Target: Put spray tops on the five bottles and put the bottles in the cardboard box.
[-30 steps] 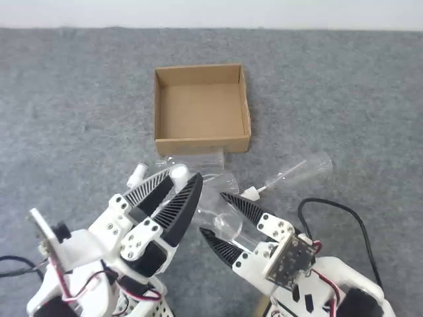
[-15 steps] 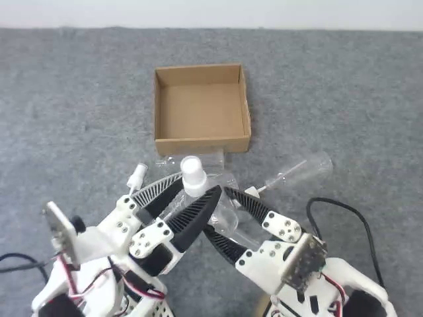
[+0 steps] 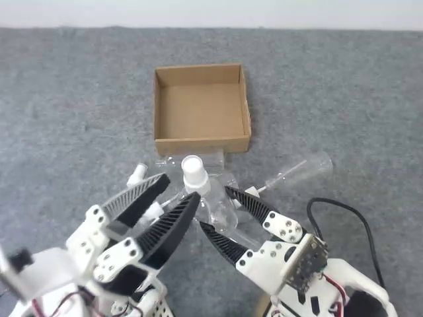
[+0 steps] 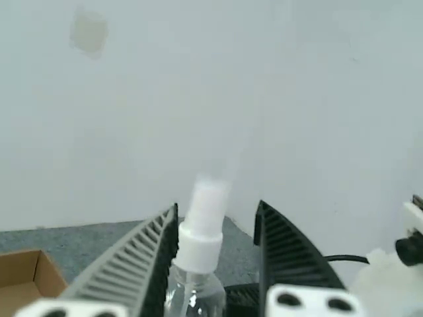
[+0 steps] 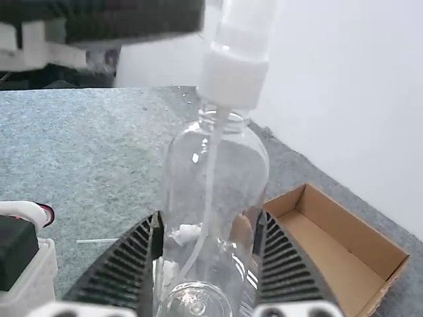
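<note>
- You have one cardboard box [image 3: 201, 140]: square, brown, low-walled and open-topped. It sits on the grey, nubbly carpet [image 3: 79, 99] at the far side of the arms.
- You have two grippers, each with black ribbed jaws on white printed bodies.
- I can pick out three clear, round-shouldered plastic bottles:
  - the held bottle [image 5: 215, 178], upright;
  - a lying bottle [image 3: 305, 167] off to the right on the carpet;
  - a second lying bottle [image 3: 198, 160], just beside the box's near wall.
- More clear plastic overlaps around the held one, and you cannot count it reliably.
- Four white spray tops show:
  - the fitted spray top [image 4: 200, 228], a smooth cylinder with a wider collar;
  - two loose spray tops [image 3: 137, 175] on the carpet, one beside the left arm and one beneath its jaws;
  - a fourth spray top [image 3: 251, 193] at the neck end of the lying bottle.
- Your right gripper [image 3: 215, 207] is clamped on the held bottle, with a jaw pressed to each side of its body. The bottle stands near the box's front wall but apart from it.
- The fitted spray top sits on that bottle's neck, and its thin dip tube runs down inside the clear body.
- Your left gripper [image 3: 180, 187] is released and moderately spread, its jaws standing either side of the fitted spray top. There is a clear gap on one side, and the collar lies just beside the other jaw. Whether that jaw touches the collar, you cannot tell.
</note>
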Robot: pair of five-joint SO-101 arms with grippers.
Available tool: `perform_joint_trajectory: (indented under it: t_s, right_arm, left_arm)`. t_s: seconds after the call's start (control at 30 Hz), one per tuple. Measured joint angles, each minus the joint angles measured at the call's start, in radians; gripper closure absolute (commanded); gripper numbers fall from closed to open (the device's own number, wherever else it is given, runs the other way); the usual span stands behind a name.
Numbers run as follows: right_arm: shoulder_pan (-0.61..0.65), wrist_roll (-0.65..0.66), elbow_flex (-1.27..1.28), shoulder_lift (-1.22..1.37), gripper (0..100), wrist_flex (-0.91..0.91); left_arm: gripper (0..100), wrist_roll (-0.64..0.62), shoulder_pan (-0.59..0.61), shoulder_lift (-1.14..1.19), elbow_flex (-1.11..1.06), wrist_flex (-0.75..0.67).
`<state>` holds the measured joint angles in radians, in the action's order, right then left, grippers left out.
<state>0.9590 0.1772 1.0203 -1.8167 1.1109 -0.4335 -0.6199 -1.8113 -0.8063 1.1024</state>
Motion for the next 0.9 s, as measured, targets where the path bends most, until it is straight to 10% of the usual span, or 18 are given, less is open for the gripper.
perform_joint_trajectory:
  t_s: [0.9]
  right_arm:
    - [-0.04, 0.0, 0.0, 0.0, 97.2, 0.0]
  left_arm:
    - [82, -0.173, 0.454, 0.0, 0.003, 0.002]
